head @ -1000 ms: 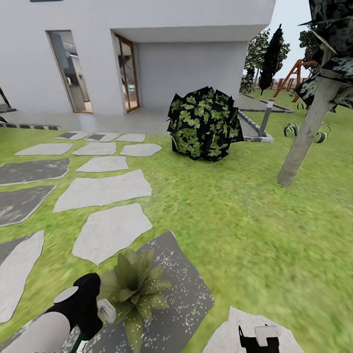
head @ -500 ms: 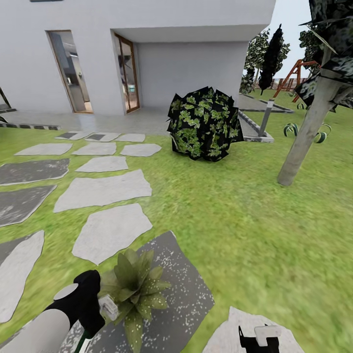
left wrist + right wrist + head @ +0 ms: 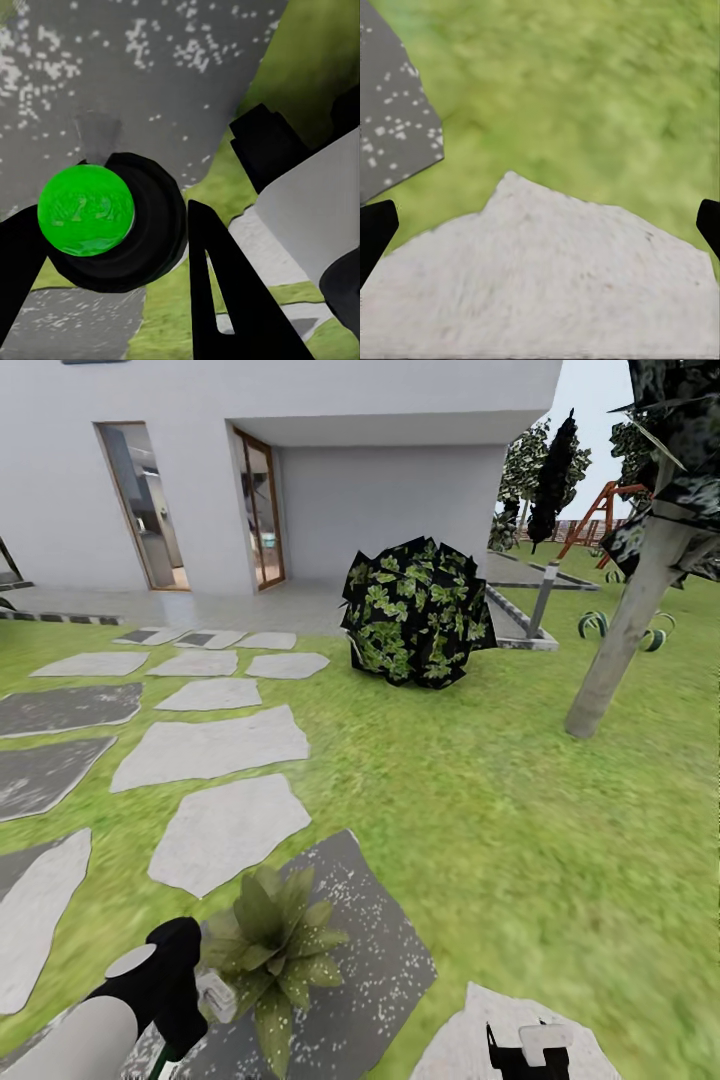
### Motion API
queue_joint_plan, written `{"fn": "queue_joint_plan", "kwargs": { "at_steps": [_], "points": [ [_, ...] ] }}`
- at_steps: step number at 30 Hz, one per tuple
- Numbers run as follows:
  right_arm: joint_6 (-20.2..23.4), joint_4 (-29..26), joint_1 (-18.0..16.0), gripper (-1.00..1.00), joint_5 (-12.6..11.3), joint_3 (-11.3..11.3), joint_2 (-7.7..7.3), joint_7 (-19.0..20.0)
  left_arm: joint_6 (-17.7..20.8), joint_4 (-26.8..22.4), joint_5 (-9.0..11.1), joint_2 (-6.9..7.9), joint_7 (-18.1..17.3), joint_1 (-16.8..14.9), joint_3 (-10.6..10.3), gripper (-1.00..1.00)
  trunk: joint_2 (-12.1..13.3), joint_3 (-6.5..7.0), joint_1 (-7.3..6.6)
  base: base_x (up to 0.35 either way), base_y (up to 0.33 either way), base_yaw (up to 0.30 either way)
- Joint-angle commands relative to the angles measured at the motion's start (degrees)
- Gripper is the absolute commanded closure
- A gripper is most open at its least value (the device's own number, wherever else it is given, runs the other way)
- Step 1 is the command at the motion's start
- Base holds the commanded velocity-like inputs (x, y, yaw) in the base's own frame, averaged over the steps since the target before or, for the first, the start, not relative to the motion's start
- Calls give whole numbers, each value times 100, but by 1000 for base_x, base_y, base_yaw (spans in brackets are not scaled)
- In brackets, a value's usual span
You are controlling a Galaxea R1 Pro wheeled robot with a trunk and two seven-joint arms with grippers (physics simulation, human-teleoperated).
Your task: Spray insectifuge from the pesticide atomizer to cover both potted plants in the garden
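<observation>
1. We hold the atomizer (image 3: 213,994) in our left gripper (image 3: 190,1000), its pale head just beside the plant (image 3: 272,945) on the dark slab (image 3: 370,950). We judge this puts the nozzle close enough to wet the leaves.
2. In the left wrist view the fingers (image 3: 225,300) close round a dark ring with a bright green centre (image 3: 86,210), which we take for the bottle seen end-on.
3. Our right gripper (image 3: 528,1050) hangs low over a pale stone (image 3: 555,277), jaws spread wide and holding nothing, seemingly parked out of the way.
4. White specks cover the slab around the plant; we judge them spray.
5. Against half a second ago, the left gripper has shifted a little; a second ago it sat about where it is now. We read that as a small sweep. Plant, stones and right gripper are unchanged.
</observation>
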Motion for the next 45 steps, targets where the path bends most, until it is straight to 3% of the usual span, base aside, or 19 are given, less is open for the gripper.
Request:
{"fn": "queue_joint_plan", "kwargs": {
  "at_steps": [1,13,21,32,45],
  "points": [
    [-15,8,-5,-100,61,-19,0,-42,42,-9,-36,7,-34,-1,-26,100,-2,-5,-3,-269,0,0],
    [-15,8,-5,-100,53,-19,0,-51,68,-101,-11,-40,-75,-142,21,100,-2,-5,-3,-148,93,-54],
    [-15,8,-5,-100,53,-19,0,-51,74,-105,-38,-109,-293,-647,-3,100,-2,-5,-3,0,0,-298],
    [-15,8,-5,-100,53,-19,0,-51,82,-97,-44,-38,-300,-664,-10,100,-2,-5,-3,-9,23,-76],
    [-15,8,-5,-100,53,-19,0,-51,83,-97,-44,-50,-300,-643,-10,100,-2,-5,-3,-46,295,-132]
  ]
}}
